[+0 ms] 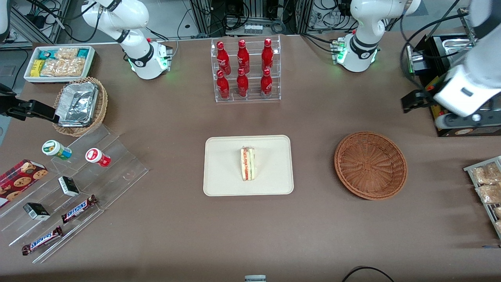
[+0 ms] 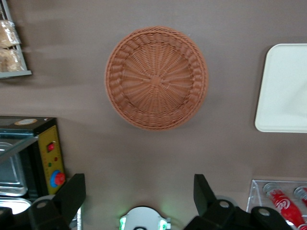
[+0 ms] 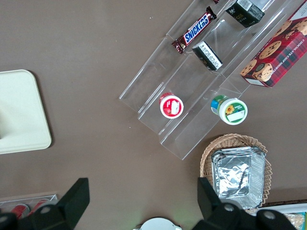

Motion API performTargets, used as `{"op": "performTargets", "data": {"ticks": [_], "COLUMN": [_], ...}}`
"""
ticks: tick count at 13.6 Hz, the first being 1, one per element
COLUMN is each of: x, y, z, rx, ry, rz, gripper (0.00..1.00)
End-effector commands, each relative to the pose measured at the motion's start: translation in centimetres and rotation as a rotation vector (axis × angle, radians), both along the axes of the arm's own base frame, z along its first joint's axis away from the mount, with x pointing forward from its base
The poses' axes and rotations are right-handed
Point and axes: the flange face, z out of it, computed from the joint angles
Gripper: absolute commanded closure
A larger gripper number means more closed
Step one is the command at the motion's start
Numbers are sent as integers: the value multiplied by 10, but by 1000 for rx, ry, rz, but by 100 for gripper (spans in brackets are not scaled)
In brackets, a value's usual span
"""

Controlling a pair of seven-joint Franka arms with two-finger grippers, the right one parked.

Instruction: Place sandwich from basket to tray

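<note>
The sandwich [image 1: 247, 163], a pale bread wedge with red and yellow filling along its cut edge, lies on the cream tray [image 1: 219, 184] in the middle of the table. The reddish-brown wicker basket [image 1: 370, 164] sits beside the tray, toward the working arm's end, and holds nothing. My gripper [image 1: 409, 102] hangs high above the table, farther from the front camera than the basket and nearer the working arm's end. In the left wrist view the gripper [image 2: 139, 191] is open with nothing between its fingers, looking down on the basket [image 2: 156, 79] and a corner of the tray [image 2: 283, 96].
A clear rack of red bottles [image 1: 245, 70] stands farther back than the tray. A black appliance [image 1: 450, 125] and a wire rack of snack bags [image 1: 487, 188] sit at the working arm's end. A clear stepped shelf [image 1: 117, 172], a foil-filled tan basket [image 1: 80, 105] and a white bin [image 1: 58, 62] lie toward the parked arm's end.
</note>
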Motion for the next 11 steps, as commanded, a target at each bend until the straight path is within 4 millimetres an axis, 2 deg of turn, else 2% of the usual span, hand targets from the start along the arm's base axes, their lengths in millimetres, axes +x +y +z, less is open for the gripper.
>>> {"op": "performTargets", "data": {"ticks": [1,6,11], "x": [-12,-25,-21], "y": [17,42,58], "z": [12,32,33], "rx": [-32,-44,-44], "ry": [-5,-23,-28], "rz": [-6,-7,20], "gripper": [1,1,1]}}
